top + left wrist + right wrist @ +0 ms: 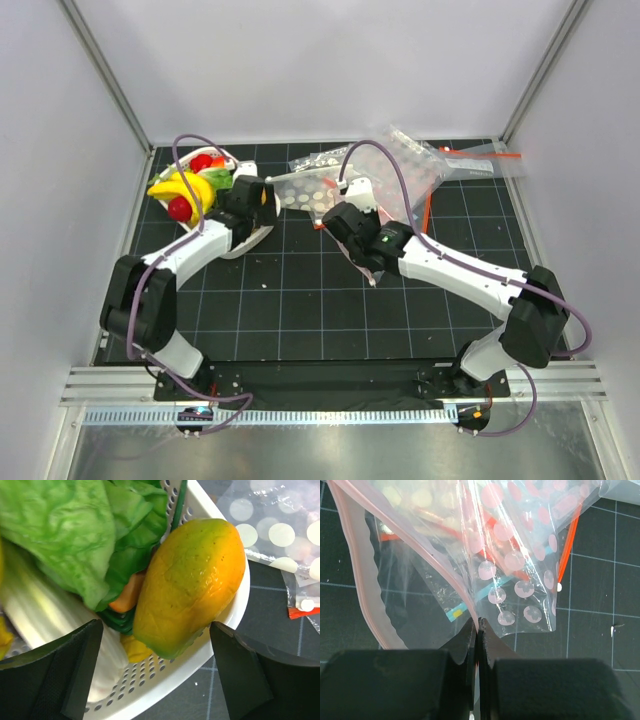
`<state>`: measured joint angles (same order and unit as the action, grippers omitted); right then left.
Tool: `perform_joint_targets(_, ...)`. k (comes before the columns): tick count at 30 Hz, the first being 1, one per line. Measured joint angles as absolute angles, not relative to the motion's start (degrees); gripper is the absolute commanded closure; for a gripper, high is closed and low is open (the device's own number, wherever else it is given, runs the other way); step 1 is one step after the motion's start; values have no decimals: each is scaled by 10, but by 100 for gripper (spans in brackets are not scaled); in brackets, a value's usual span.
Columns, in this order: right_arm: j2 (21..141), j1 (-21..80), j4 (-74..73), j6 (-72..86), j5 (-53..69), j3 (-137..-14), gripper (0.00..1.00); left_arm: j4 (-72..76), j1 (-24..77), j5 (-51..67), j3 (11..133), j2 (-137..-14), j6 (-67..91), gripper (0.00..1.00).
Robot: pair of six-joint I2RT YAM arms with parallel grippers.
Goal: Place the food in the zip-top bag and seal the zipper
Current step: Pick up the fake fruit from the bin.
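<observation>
The food lies in a white perforated basket at the back left: a yellow banana bunch, a red fruit and green lettuce. An orange-yellow mango leans on the basket rim. My left gripper is open, its jaws on either side of the mango's lower end without touching it. My right gripper is shut on the pale mouth edge, the zipper, of the clear dotted zip-top bag, which hangs open in the right wrist view.
Other clear dotted bags with red strips lie piled at the back right, behind the right gripper. The basket rim is next to the bag's left side. White walls enclose the dark gridded mat.
</observation>
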<state>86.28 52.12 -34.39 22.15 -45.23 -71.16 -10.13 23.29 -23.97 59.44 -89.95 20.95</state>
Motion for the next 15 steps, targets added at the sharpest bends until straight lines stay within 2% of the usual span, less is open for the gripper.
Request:
perform_joint_targets(11,860,521,-343,222,-452,-712,92,-86,221,-158,610,-929,224,17)
perform_joint_targets(13,860,521,-343,222,-452,-711,93,-87,221,-148,614,-936,225,23)
perform_joint_targets(15,860,521,-343,222,-452,-711,93,-87,221,-140,626,-950,226,40)
